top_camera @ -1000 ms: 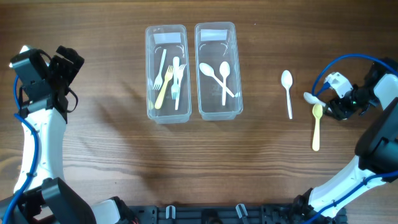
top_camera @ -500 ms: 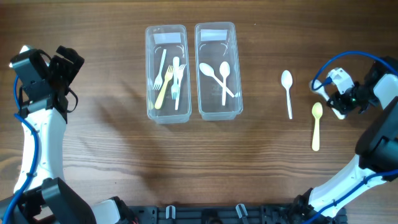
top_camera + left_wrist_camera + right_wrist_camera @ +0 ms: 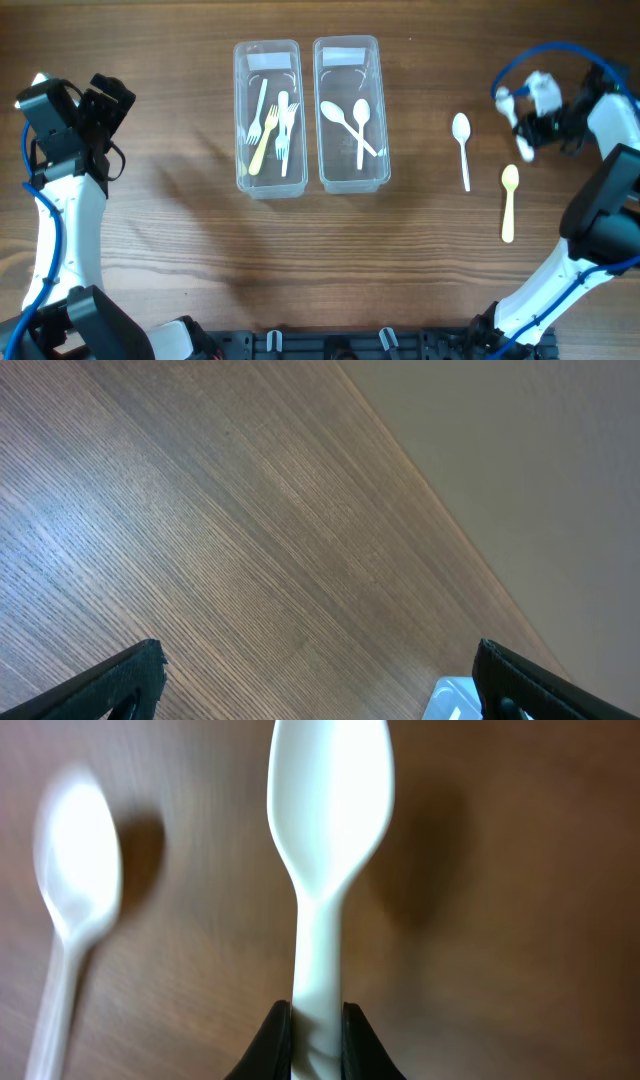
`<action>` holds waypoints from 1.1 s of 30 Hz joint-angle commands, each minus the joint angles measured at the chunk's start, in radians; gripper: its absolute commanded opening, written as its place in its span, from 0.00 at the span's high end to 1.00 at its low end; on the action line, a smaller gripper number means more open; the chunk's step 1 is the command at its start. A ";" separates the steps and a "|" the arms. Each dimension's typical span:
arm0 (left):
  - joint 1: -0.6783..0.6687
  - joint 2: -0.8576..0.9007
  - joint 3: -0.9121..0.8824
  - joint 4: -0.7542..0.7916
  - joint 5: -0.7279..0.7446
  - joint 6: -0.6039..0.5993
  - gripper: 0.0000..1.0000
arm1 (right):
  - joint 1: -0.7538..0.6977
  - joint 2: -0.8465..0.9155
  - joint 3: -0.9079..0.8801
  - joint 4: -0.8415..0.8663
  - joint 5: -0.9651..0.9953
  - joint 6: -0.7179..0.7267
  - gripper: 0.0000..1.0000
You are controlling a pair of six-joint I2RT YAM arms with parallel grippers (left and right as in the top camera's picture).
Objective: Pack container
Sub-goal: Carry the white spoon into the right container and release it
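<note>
Presently my right claw [image 3: 318, 1045] is clamped on the handle of a white spoon [image 3: 330, 830]. The black fingers [image 3: 270, 1040] pinch it from 9 and 3 o'clock just below the neck, and the bowl points to 12 o'clock in the wrist view. The spoon is lifted clear of the table [image 3: 180, 250]. In the overhead view this claw [image 3: 527, 122] sits toward the table's 2 o'clock edge, blurred.

A loose white spoon [image 3: 461, 145] lies at about 8 o'clock from the claw, and a yellow spoon [image 3: 508, 205] at 6 o'clock, the two near each other but apart. Farther off at 9 o'clock stands the spoon tub [image 3: 352, 178], with two spoons inside. The fork tub [image 3: 268, 188] stands just beside it, on its 9 o'clock side.

My left claw [image 3: 315, 680] is spread wide and holds nothing, parked at the table's 9 o'clock side.

Handling, as a judgement: the spoon looks very light, stiff and smooth, so it may pivot in a narrow pinch. A grip on the flat of the handle near the neck suits it best, with modest force. The clear tub walls look thin enough to shift if knocked.
</note>
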 commanded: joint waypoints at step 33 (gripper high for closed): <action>0.004 -0.014 0.017 0.002 0.001 -0.006 0.00 | 0.479 -0.135 0.391 -0.443 0.150 0.728 0.51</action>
